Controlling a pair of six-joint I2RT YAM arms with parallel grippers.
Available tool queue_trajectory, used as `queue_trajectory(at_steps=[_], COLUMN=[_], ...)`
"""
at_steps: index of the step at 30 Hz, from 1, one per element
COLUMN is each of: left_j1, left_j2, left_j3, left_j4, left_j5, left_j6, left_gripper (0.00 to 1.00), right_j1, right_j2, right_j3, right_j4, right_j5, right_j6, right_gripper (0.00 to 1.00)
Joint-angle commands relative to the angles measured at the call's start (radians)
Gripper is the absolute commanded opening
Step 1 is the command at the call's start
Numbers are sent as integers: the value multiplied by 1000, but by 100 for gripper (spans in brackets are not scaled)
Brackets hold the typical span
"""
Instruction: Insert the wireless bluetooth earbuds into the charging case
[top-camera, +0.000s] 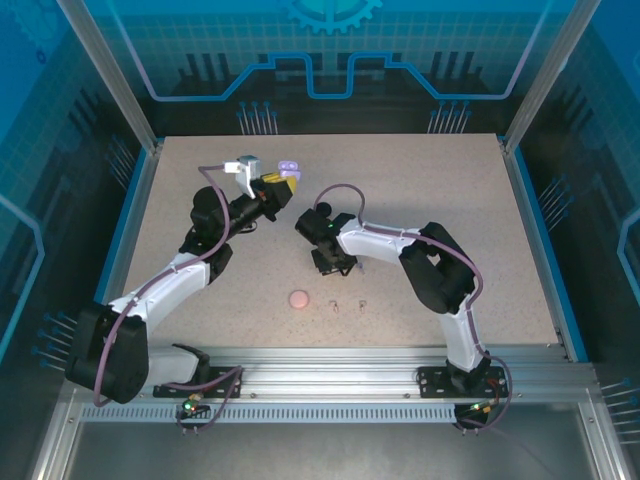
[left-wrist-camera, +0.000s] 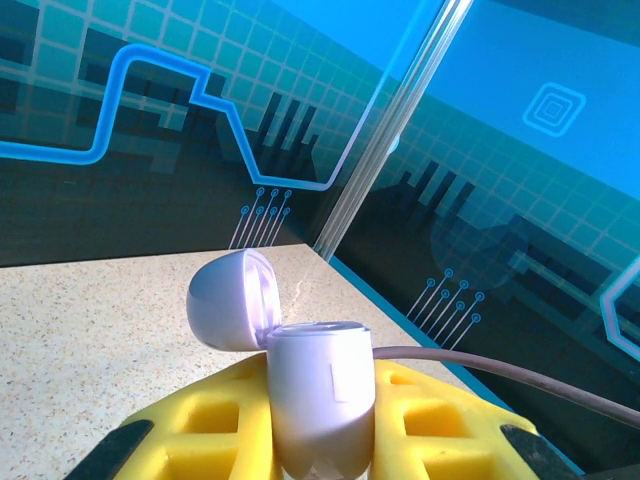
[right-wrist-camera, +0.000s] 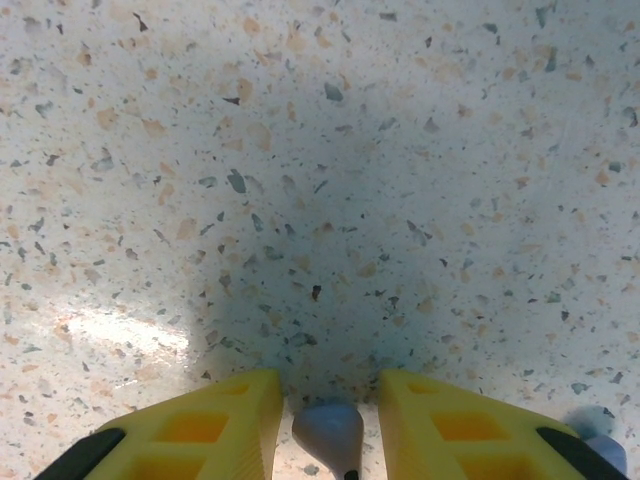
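Here the left hand (left-wrist-camera: 320, 425) is clenched on an open lavender case (left-wrist-camera: 320, 385), its lid (left-wrist-camera: 228, 298) tipped back to the left, over the far-middle part of the bench (top-camera: 430, 190). The right hand (right-wrist-camera: 330, 382), just right of it and nearer, has a lavender bud (right-wrist-camera: 328, 430) between its fingers above the bench. A pink case (top-camera: 298, 299) lies near the front edge, with two tiny buds (top-camera: 333, 303) just to its right.

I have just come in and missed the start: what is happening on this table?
The left gripper holds a lavender charging case, lid open, over the far side of the table. The right gripper points down with a lavender earbud between its fingers, not yet gripped. A pink case and two small earbuds lie nearer the front edge.
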Motion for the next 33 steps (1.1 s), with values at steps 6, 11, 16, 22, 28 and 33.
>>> queue_trajectory(at_steps=[6,11,16,22,28,33], left_j1=[3,4,3,3,3,3], left_j2=[6,9,10,15,17,22], left_j3=[5,8,9,12,12,13], left_j4=[39,40,41,43,42,44], left_j5=[14,15,18,20,21,20], left_j6=[-3,-3,-5,-7,-8,-10], left_gripper=[0,0,0,0,0,0], right_j1=[20,22,22,23,30,35], right_j2=[-2,-8,-30,-37,-27,-20], right_j3=[-40,-48,-69,-82,-78,-76], right_j4=[-34,-34,-32,-28,-26,-16], right_j5=[-2,-1,3,4,1,-3], right_j6=[6,8,10,8,0,0], right_gripper=[33,33,34,34,33,27])
